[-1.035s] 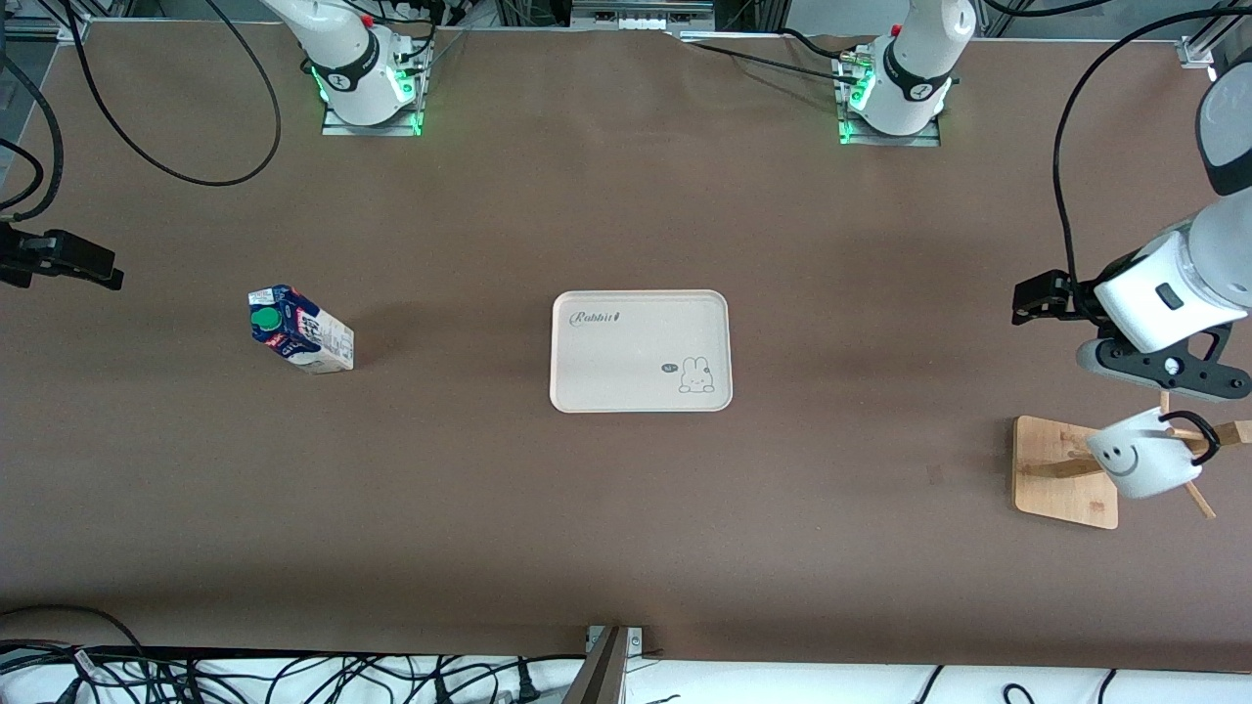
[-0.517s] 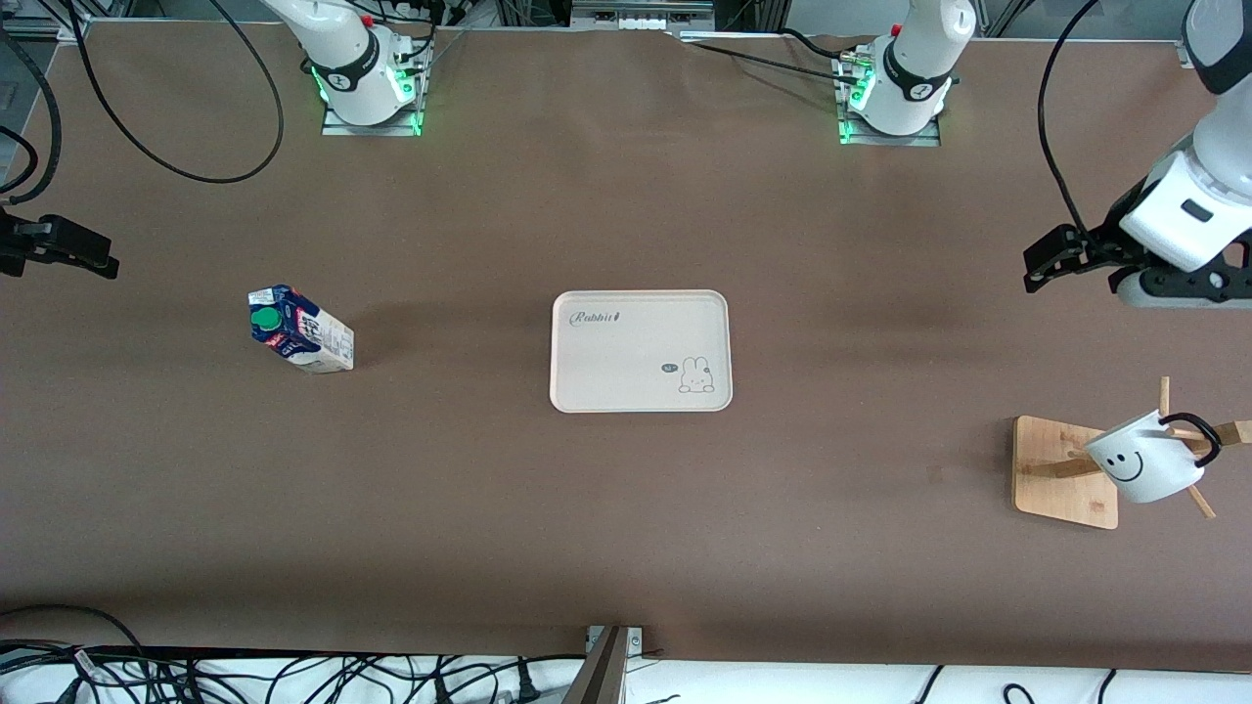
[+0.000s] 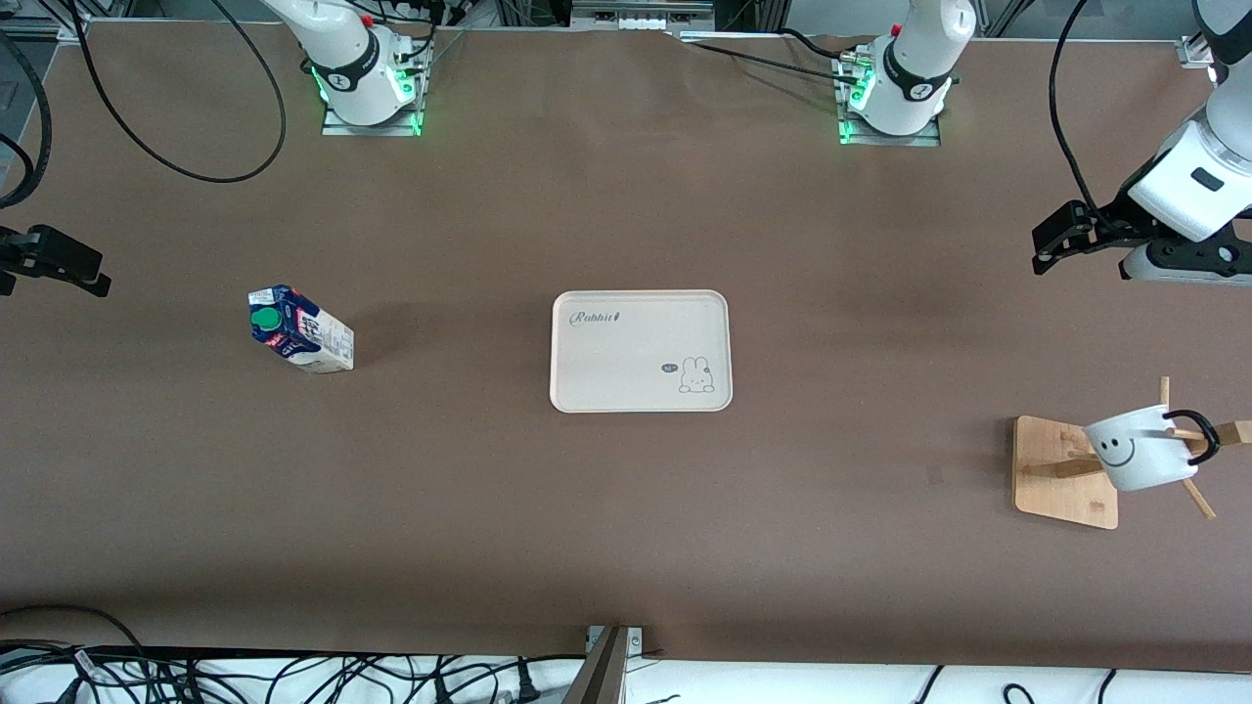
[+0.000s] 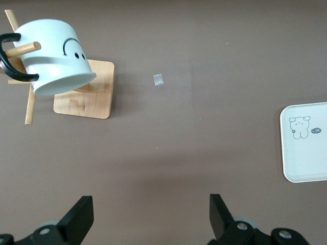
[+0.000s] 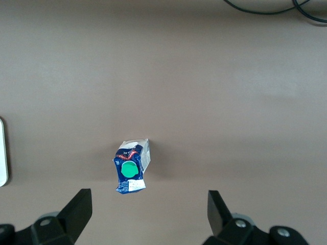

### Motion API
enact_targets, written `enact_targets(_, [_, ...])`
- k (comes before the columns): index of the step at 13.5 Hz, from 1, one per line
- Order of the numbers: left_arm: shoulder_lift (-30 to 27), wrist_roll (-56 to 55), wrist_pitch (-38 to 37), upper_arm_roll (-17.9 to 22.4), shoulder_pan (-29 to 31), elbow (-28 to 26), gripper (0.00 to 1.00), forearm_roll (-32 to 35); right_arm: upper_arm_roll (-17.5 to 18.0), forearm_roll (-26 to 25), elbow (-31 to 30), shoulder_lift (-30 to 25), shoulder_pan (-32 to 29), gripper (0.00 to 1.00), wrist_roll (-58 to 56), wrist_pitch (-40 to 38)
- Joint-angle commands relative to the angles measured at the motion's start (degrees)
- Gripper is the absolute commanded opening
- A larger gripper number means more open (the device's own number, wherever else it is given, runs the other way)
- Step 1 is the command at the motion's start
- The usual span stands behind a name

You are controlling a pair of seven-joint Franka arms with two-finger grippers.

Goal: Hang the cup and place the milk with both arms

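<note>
**Both grippers open and empty; cup on rack, milk on table**

Left gripper (image 4: 148,217) hangs in the air over bare table at the left arm's end, its fingers (image 4: 79,219) spread wide with nothing between them. In the front view the gripper and the arm's white wrist show plainly near the picture's edge. Its wrist view looks down on the cup (image 4: 53,56) and, well apart from it, one end of the tray (image 4: 306,143).

The cup (image 3: 1135,448) is white with a black smiley face. It hangs tilted on the wooden rack (image 3: 1061,469), its black loop handle (image 3: 1195,435) threaded over one of the rack's pegs. The rack stands on a square wooden base at the left arm's end of the table, nearer to the front camera than the tray.

Right gripper (image 5: 148,217) is likewise open and empty, its fingers (image 5: 76,217) wide apart. It is up over the right arm's end of the table, and its wrist view looks down on the milk (image 5: 131,172). In the front view only a black part of that arm (image 3: 54,259) shows at the edge.

The milk (image 3: 298,339) stands on the table (image 3: 626,508) toward the right arm's end, green cap (image 3: 265,320) up, well apart from the tray. The tray (image 3: 641,350) lies flat mid-table with a rabbit print in one corner.
</note>
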Motion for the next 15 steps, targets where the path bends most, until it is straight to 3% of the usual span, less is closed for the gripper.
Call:
enact_targets(1, [-1.01,1.17,-0.34,0.32,-0.34,-0.79,1.00,-0.14,0.71,1.05,-0.05,0.09,-0.24,1.00,0.71,0.09])
enact_targets(15, [0.92,1.78,-0.61,0.32,-0.07,1.58,1.00,-0.14,0.97,0.96,-0.05,0.18,0.29,1.00,2.04,0.00])
